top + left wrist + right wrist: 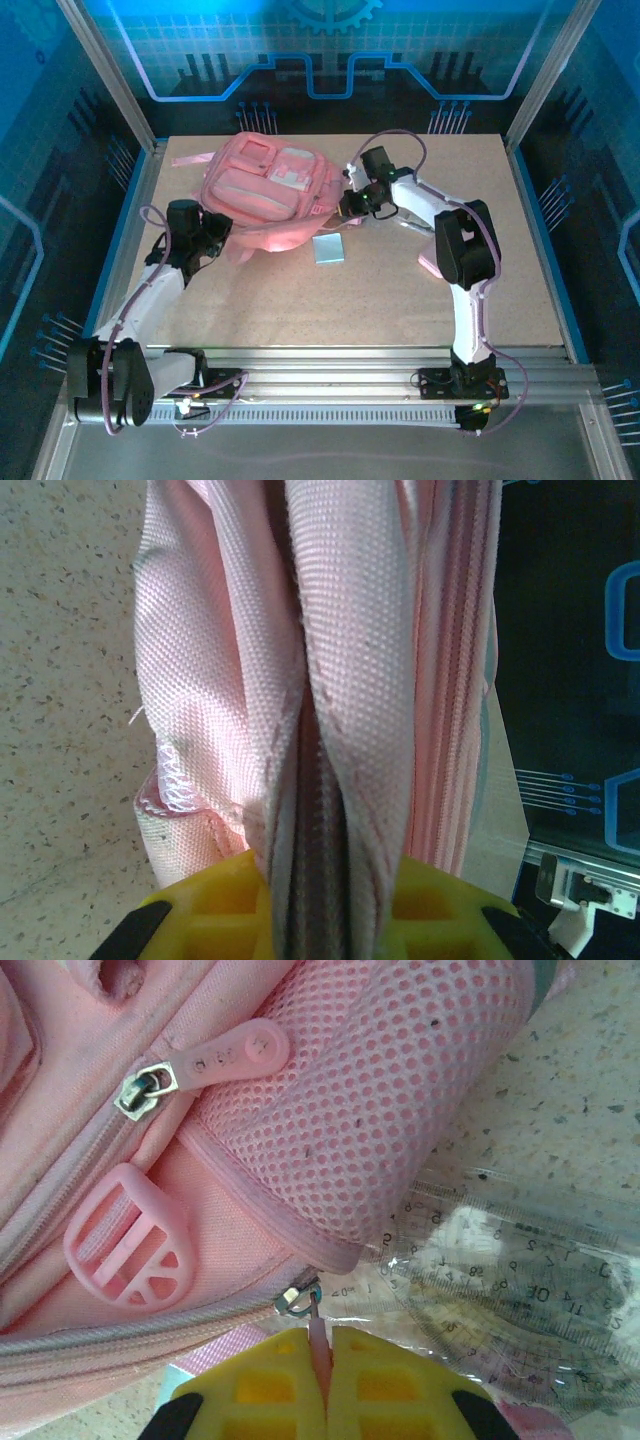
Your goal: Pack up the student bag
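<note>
The student bag (pixel 268 190), a soft pink backpack, lies at the back left of the table with its front pockets facing up. My left gripper (pixel 214 233) is at its near left corner. In the left wrist view the yellow fingers (pixel 215 910) are shut on a fold of pink bag fabric and zipper tape (pixel 330 780). My right gripper (pixel 352 204) is at the bag's right side. Its yellow fingers (pixel 390 1380) are shut on a thin pink zipper pull (pixel 318 1338), just below the metal slider (pixel 297 1300), under the mesh side pocket (pixel 380 1110).
A pale blue flat book (pixel 328 248) lies just in front of the bag. A clear packet of rulers and a protractor (pixel 510 1280) lies on the table beside the mesh pocket. A small pink item (pixel 428 263) sits by the right arm. A pink buckle (pixel 125 1235) hangs on the bag.
</note>
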You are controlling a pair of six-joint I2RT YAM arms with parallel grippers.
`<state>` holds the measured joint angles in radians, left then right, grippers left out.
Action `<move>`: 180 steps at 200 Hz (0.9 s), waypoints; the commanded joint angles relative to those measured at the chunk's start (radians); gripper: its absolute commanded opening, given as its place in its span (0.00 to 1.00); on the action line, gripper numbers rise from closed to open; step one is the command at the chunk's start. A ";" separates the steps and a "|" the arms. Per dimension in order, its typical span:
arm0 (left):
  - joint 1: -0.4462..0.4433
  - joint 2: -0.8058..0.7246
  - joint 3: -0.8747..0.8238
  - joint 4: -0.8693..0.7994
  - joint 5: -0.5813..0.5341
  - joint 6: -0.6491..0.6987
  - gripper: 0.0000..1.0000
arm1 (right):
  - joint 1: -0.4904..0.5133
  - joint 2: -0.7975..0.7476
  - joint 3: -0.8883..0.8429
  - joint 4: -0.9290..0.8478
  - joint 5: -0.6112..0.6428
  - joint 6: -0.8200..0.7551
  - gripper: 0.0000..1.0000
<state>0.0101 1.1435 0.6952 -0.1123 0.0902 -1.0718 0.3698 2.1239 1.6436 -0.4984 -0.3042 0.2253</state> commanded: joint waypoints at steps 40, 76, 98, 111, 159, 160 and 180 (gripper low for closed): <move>0.049 -0.049 0.050 -0.019 -0.063 0.086 0.96 | -0.040 -0.107 -0.089 0.073 -0.043 0.058 0.57; 0.049 -0.078 0.049 -0.103 -0.128 0.178 0.99 | 0.013 -0.161 -0.097 0.033 -0.044 0.063 0.60; 0.047 -0.091 0.052 -0.114 -0.130 0.219 0.99 | 0.065 -0.143 -0.045 0.002 -0.010 0.091 0.58; 0.045 -0.089 0.062 -0.114 -0.101 0.237 0.99 | 0.093 -0.113 -0.002 0.006 -0.006 0.082 0.52; 0.010 -0.033 0.019 -0.042 -0.027 0.203 0.99 | 0.109 0.115 0.287 -0.026 -0.084 0.024 0.65; 0.010 -0.031 0.016 -0.039 -0.026 0.201 0.99 | 0.109 0.119 0.292 -0.026 -0.086 0.023 0.66; 0.003 0.016 -0.038 0.081 0.004 0.153 0.99 | 0.112 0.197 0.402 -0.036 -0.089 0.021 0.76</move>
<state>0.0254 1.1069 0.7162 -0.1566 0.0360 -0.8722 0.4877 2.2246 1.9408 -0.4957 -0.3565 0.2638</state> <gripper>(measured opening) 0.989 0.714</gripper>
